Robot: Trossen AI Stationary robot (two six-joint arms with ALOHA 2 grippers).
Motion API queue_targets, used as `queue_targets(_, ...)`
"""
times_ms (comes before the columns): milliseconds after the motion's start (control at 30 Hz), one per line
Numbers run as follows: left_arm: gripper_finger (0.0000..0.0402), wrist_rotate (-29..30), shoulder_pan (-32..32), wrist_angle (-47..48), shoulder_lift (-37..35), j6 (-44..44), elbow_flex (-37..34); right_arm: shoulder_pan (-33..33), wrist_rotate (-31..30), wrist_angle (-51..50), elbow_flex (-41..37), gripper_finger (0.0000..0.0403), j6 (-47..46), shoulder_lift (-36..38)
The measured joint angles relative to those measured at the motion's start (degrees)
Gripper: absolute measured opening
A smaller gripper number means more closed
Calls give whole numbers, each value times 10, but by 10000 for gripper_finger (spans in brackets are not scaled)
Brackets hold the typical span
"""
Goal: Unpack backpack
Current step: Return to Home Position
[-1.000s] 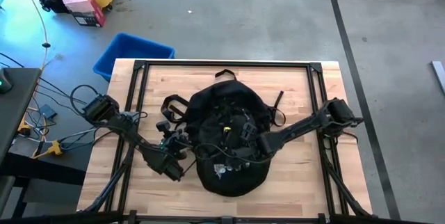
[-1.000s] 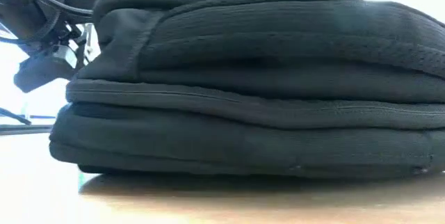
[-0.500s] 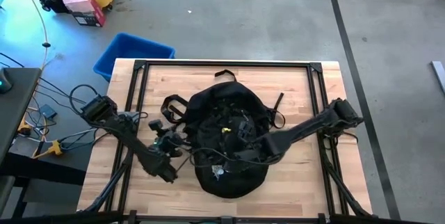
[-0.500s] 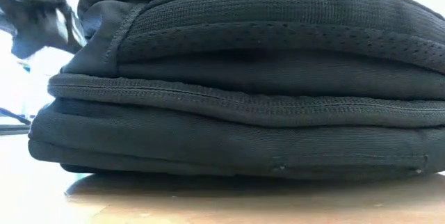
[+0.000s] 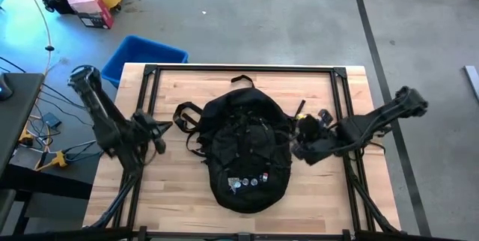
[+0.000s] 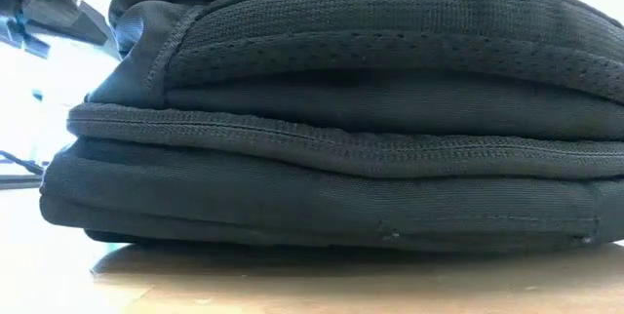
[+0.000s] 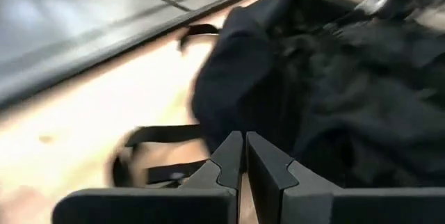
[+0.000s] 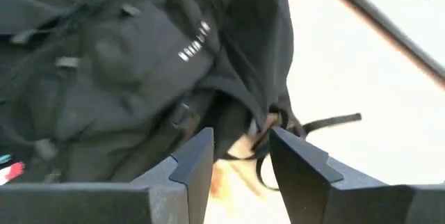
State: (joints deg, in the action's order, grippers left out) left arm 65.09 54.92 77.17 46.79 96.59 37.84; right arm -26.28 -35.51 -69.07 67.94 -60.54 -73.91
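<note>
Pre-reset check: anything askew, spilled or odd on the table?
Nothing stands out. The backpack lies flat on the table, badges up, straps loose beside it. Nothing spilled. Left pincer shut, right pincer open and empty, both clear of it.

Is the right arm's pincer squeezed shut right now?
No, the right wrist view shows a clear gap between the two fingers of the right pincer, with the backpack lying beyond.
</note>
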Motion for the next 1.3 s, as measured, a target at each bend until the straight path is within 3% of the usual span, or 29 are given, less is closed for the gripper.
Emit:
queue_targets(167, 0, 7, -44, -282, -174, -288, -86, 39, 53, 187, -173, 125, 26, 104)
queue_targets(267, 0, -40, -95, -452, -240, -495, -112, 83, 91, 328, -261, 125, 83, 146)
queue_targets(367, 0, -90, -154, -497, -294, -617, -116, 132, 122, 468, -331, 125, 147, 179)
queue_targets(567, 0, -161, -228, -436, -468, -682, -114, 187, 193, 768, -466, 125, 274, 224)
queue_targets(667, 0, -206, -240, -404, -460, -687, -98, 205, 213, 872, -524, 125, 303, 241)
queue_targets(833, 0, -250, -241, -520, -464, -803, -145, 232, 281, 1038, -611, 125, 358, 257)
queue_targets(933, 0, -271, -243, -586, -466, -876, -188, 237, 283, 1140, -654, 125, 396, 262)
queue_targets(1033, 0, -291, -249, -643, -466, -931, -233, 236, 283, 1169, -674, 126, 404, 266)
queue_targets(1300, 0, -334, -291, -729, -465, -973, -335, 236, 285, 1066, -664, 126, 360, 264)
